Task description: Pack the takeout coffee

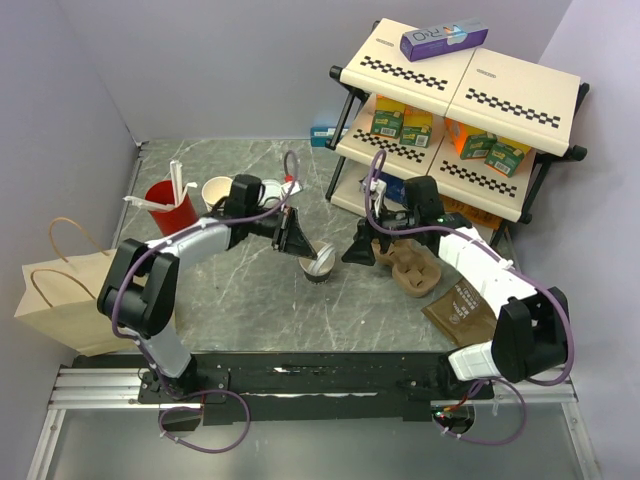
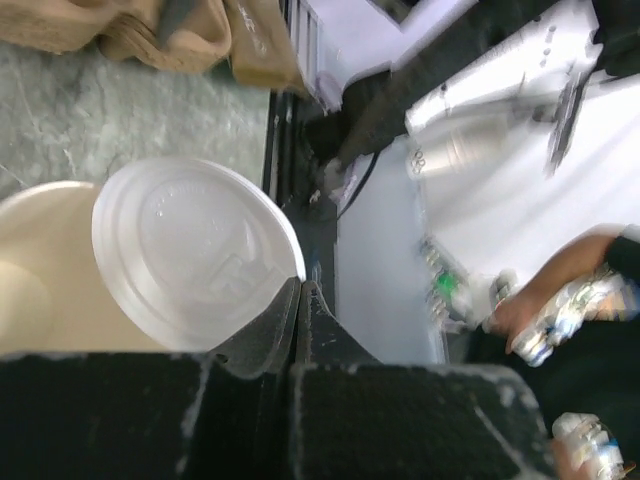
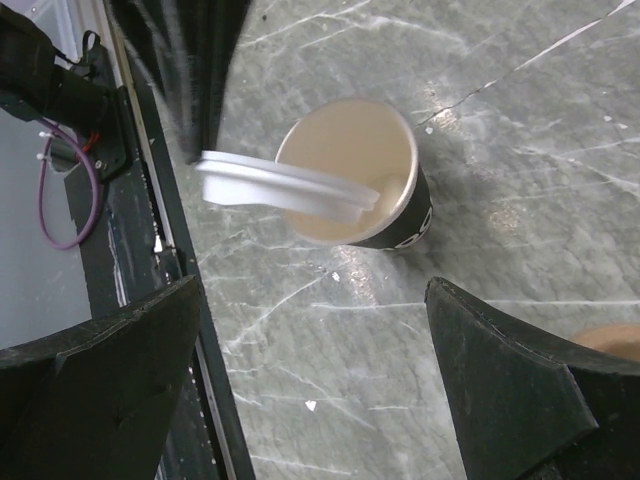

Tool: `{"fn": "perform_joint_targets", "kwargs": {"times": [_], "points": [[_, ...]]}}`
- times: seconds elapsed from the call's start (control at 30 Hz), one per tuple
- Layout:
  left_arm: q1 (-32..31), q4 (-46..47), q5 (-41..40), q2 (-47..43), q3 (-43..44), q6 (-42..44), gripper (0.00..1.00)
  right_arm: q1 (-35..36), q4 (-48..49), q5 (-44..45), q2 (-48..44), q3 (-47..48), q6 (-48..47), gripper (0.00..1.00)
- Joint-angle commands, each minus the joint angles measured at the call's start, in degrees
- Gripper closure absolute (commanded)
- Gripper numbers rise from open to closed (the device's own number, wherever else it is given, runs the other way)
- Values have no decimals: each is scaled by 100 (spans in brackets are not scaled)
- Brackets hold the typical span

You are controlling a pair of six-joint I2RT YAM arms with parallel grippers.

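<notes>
Paper with a dark outer wall, the cup (image 1: 318, 274) stands upright and open on the bench (image 1: 250, 310), between the two arms. Its white plastic lid (image 1: 322, 257) is not seated. Your left pincer (image 1: 297, 238) is pinched tight on the lid's rim and holds it tilted, one edge dipping over the cup's mouth. Your right pincer (image 1: 358, 250) hangs just beside the cup with its jaws spread wide, gripping nothing.

Expect the cup to be light and easy to tip; the right wrist view shows only cream lining inside, no drink. The wall looks thin and will likely dent under a hard squeeze, worst near the open mouth. Take it around the middle or lower body and close gently.

The lid looks thin, flexible and slick. Held by one edge, it may twist or slip, so level it before pressing down and brace the cup as you do. Once capped, the rim should stiffen, and the cup should travel more safely to the paper bag (image 1: 60, 295) on your left.
</notes>
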Motion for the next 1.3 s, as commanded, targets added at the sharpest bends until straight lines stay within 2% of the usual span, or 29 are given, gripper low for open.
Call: {"fn": "perform_joint_targets", "kwargs": {"times": [0.0, 0.03, 0.17, 0.27, 0.37, 0.53, 0.87, 1.0, 1.27], "points": [[63, 4164, -257, -113, -775, -3300, 99, 61, 131, -82, 56, 282, 17, 0], [72, 4385, -283, -121, -951, -3625, 99, 70, 131, -73, 56, 265, 25, 0], [221, 4422, -503, -156, -1066, -3637, 99, 79, 174, -56, 65, 238, 78, 0], [327, 4904, -521, -86, -1198, -4066, 99, 114, 192, 49, 91, 238, 96, 0], [362, 4985, -495, -68, -1251, -4120, 98, 158, 201, 199, 152, 273, 78, 0], [450, 4669, -556, -130, -1374, -3866, 96, 211, 192, 463, 275, 387, 69, 0], [590, 4308, -635, -235, -1603, -3532, 94, 334, 236, 445, 504, 537, 113, 0], [670, 3852, -723, -271, -1576, -3259, 90, 369, 262, 498, 539, 546, 139, 0], [740, 3500, -793, -367, -1541, -2979, 85, 413, 236, 691, 627, 616, 157, 0]]}}
